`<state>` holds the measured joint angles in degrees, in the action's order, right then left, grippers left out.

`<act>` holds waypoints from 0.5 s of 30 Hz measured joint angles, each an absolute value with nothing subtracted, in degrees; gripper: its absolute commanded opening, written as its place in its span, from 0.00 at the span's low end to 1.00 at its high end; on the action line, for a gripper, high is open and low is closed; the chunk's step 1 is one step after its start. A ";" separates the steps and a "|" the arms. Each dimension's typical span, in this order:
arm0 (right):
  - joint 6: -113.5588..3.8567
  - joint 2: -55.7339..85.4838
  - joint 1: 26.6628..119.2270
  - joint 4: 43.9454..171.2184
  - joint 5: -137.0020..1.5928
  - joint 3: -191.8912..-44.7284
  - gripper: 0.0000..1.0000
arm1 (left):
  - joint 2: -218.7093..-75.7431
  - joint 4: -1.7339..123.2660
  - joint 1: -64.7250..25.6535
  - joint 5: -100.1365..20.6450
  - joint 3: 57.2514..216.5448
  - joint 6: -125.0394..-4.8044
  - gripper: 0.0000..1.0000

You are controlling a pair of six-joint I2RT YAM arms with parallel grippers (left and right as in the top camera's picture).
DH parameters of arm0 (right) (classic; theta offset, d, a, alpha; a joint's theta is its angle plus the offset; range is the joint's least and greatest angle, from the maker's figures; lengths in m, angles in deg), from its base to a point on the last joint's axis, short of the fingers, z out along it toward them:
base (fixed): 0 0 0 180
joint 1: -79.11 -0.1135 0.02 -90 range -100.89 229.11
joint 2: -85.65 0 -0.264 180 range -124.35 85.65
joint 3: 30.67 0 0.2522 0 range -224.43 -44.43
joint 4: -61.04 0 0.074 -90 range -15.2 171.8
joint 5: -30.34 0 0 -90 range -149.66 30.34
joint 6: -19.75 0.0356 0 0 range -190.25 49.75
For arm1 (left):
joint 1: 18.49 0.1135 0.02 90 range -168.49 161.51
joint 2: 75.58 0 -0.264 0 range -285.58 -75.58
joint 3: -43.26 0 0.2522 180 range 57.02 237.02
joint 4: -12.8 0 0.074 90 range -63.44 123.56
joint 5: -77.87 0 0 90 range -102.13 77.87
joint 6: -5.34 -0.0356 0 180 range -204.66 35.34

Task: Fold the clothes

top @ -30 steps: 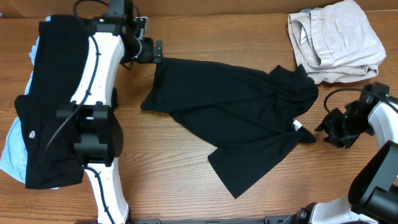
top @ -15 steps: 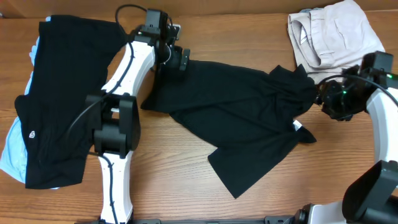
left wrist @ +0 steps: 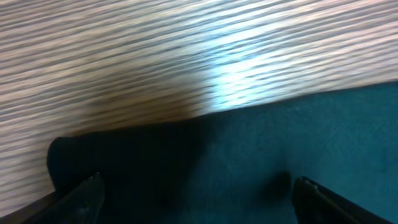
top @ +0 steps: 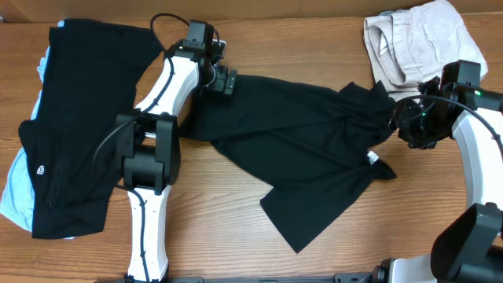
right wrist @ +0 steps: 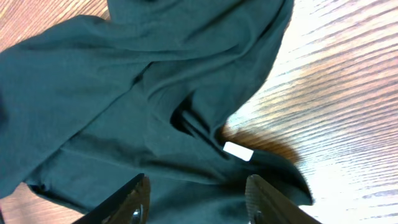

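Along the left edge of the desk (top: pixel 236 228) lies a stack of black T-shirts (top: pixel 71 118). A pale blue garment (top: pixel 14 192) shows from under its outer side, and a small white logo (top: pixel 41 167) sits on the black cloth near the front.

Just right of the stack, the white left arm (top: pixel 161 94) reaches from the front edge toward the back edge. The left gripper (top: pixel 226 81) is at the back-left corner of a single black T-shirt (top: pixel 291 141). In the left wrist view its fingers (left wrist: pixel 87 193) are spread wide. The dark hem of the shirt lies beneath the gap, and bare wood lies beyond it.

This black T-shirt is laid out rumpled across the middle of the desk. It runs from near the back edge down toward the front, where one corner points at the front edge. Its right side is bunched into folds.

The right gripper (top: pixel 399 119) hovers at that bunched right end. In the right wrist view its fingers (right wrist: pixel 134 199) are parted over the wrinkled collar area, with a white tag (right wrist: pixel 237 151) just ahead of them. The same tag is visible from overhead.

In the back right corner of the desk, the beige trousers (top: pixel 424 47) lie loosely folded, near the shirt's right end.
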<state>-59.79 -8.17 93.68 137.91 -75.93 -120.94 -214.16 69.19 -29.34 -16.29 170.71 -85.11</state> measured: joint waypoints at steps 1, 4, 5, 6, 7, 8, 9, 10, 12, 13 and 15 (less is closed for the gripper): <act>-59.83 -8.17 93.68 137.73 -75.93 -120.94 0.54 | -214.18 69.48 -29.34 -15.42 170.73 -85.19 0.93; -59.83 -8.17 93.68 137.76 -75.91 -120.94 0.55 | -214.25 70.26 -29.38 -12.73 170.78 -85.28 0.94; -59.81 -8.17 93.70 137.67 -75.91 -120.94 0.54 | -214.27 70.46 -29.43 -11.97 170.82 -85.28 0.94; -59.81 -8.17 93.70 137.58 -75.87 -120.94 0.55 | -214.32 70.70 -29.62 -11.18 170.93 -85.30 0.94; -59.83 -8.17 93.70 137.41 -75.82 -120.94 0.55 | -214.38 70.87 -29.78 -10.57 171.17 -85.37 0.95; -59.83 -8.17 93.68 137.36 -75.78 -120.94 0.55 | -214.49 71.25 -29.95 -10.02 171.59 -85.70 0.95; -59.90 -8.17 93.68 137.36 -75.72 -120.94 0.55 | -214.58 71.57 -30.10 -9.56 171.93 -85.92 0.95; -59.94 -8.17 93.68 137.38 -75.63 -120.94 0.55 | -214.69 72.03 -30.30 -8.99 172.52 -86.18 0.96; -60.12 -8.17 93.68 137.38 -75.50 -120.94 0.55 | -214.91 73.17 -30.69 -7.92 174.08 -86.40 0.96; -60.18 -8.17 93.70 137.36 -75.34 -120.94 0.56 | -214.99 73.74 -30.91 -7.35 174.95 -86.40 0.96; -60.29 -8.17 93.68 137.36 -75.30 -120.94 0.57 | -215.02 74.74 -31.24 -6.24 176.94 -86.40 0.93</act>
<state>-60.29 -8.17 93.68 137.36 -75.30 -120.94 -215.02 74.74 -31.24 -6.24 176.94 -86.40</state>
